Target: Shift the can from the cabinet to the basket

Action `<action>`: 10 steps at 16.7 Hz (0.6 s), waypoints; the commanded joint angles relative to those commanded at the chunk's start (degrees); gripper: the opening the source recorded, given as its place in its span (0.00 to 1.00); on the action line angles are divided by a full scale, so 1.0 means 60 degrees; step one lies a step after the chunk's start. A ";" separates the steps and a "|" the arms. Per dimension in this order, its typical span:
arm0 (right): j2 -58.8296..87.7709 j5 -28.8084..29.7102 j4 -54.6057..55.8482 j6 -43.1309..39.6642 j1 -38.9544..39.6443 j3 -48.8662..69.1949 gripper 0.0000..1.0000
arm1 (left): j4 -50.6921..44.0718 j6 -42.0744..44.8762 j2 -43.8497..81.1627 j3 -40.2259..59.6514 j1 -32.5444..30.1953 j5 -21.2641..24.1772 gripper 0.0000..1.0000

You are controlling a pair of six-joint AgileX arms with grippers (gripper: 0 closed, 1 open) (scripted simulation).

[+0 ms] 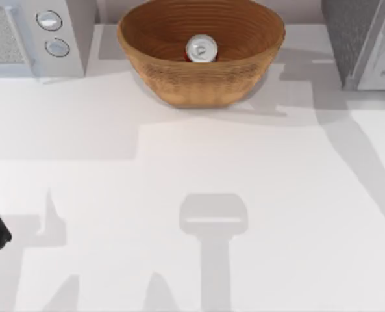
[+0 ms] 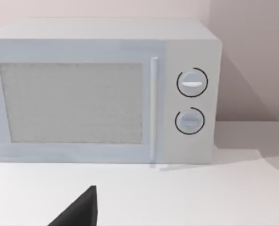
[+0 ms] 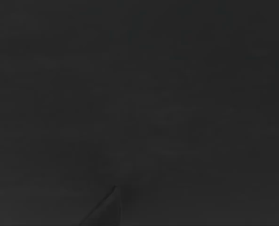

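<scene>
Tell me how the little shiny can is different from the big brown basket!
The small silver-topped can is narrow and smooth metal; the large round tan woven basket is wide and ribbed. The can sits upright inside the basket, which rests on the white table. Seen from above, both are round.

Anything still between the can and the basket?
No. In the top view the small silver-topped can already stands upright inside the large tan woven basket, near the middle of its floor, with nothing between them. The left arm is parked at the table's left edge; the right wrist view is dark.
</scene>
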 joint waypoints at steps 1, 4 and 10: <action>-0.0003 -0.0001 0.0001 0.0000 0.0000 -0.0003 1.00 | 0.0000 0.0000 0.0000 0.0000 0.0000 0.0000 1.00; -0.0471 -0.0151 0.0170 0.0001 -0.0097 -0.0603 1.00 | 0.0000 0.0000 0.0000 0.0000 0.0000 0.0000 1.00; -0.3298 -0.0930 0.0973 -0.0027 -0.0770 -0.4429 1.00 | 0.0000 0.0000 0.0000 0.0000 0.0000 0.0000 1.00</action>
